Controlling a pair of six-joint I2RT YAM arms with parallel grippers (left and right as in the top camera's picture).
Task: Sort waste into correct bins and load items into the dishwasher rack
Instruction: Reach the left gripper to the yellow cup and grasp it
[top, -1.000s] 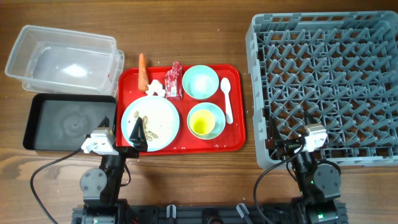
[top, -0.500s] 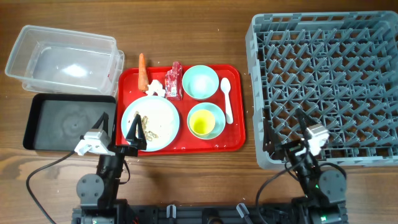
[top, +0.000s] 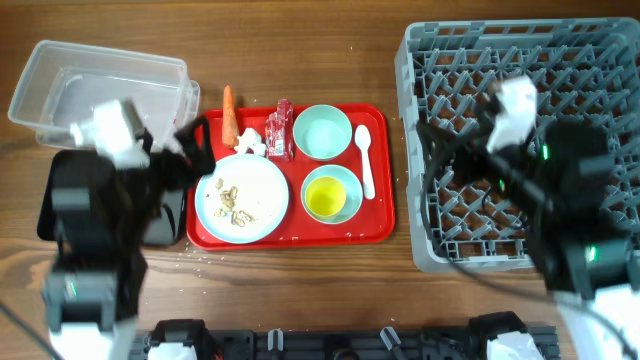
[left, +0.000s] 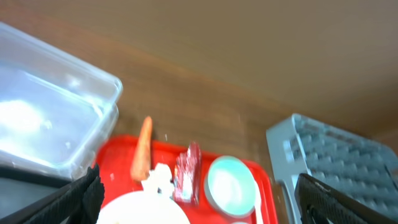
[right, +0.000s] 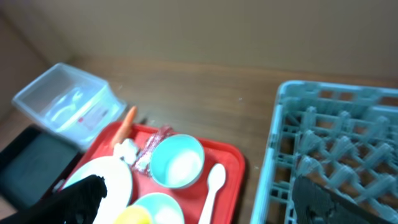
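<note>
On the red tray lie a carrot (top: 229, 112), white tissue (top: 251, 141), red-and-white wrapper (top: 280, 130), light-blue plate (top: 262, 180) with tan scraps (top: 233, 200), pale blue bowl (top: 322, 131), mint-green bowl (top: 340, 180) holding a yellow cup (top: 322, 203), and white spoon (top: 365, 158). My left gripper (top: 190, 150) hangs open and empty above the black tray (top: 168, 218), beside the clear tub (top: 100, 95). My right gripper (top: 440, 150) hangs open and empty above the grey rack (top: 600, 60). The right wrist view shows the bowl (right: 177, 162) and spoon (right: 211, 183) below.
The red tray (top: 380, 225) sits between the bins and the rack. The carrot's tip pokes over its back edge. The left arm hides much of the black tray; the right arm hides the rack's front middle. Both wrist views are blurred.
Both arms have risen from the table's front edge and swung forward, the left over the black tray, the right over the rack. Nothing on the red tray has moved.
</note>
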